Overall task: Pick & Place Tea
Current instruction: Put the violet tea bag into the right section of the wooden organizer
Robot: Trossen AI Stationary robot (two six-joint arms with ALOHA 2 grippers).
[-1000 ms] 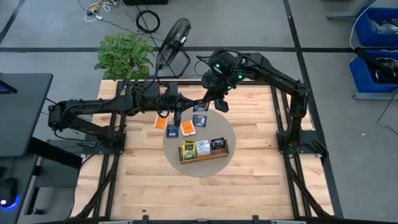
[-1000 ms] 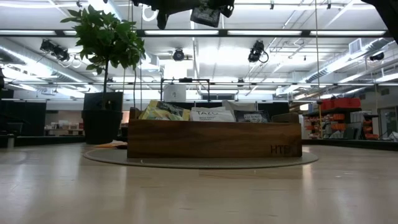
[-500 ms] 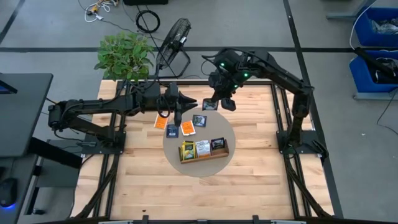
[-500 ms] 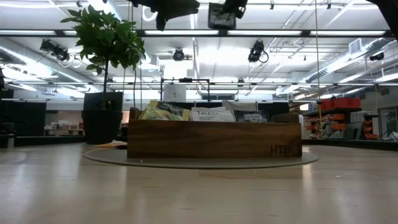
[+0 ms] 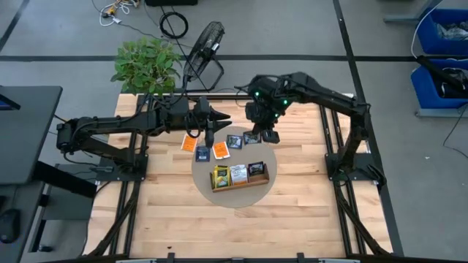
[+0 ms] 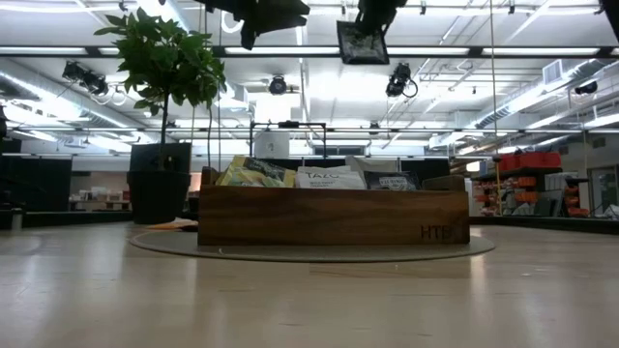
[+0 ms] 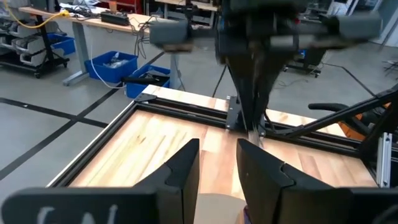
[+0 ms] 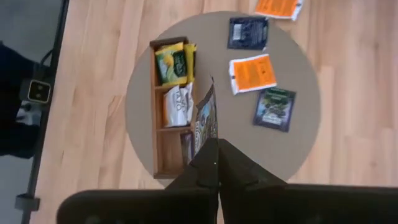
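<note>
Tea packet (image 8: 205, 124), dark, is pinched edge-on in the right gripper (image 8: 217, 163), with the wooden tray (image 8: 160, 124) lying just below and beside it, its dark-packet compartment nearest.

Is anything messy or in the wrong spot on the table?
A few flat tea packets lie loose beside the long brown wooden tray instead of inside it: two orange ones, two dark blue ones. The right gripper holds another dark packet above the tray. Nothing looks spilled or broken.
</note>
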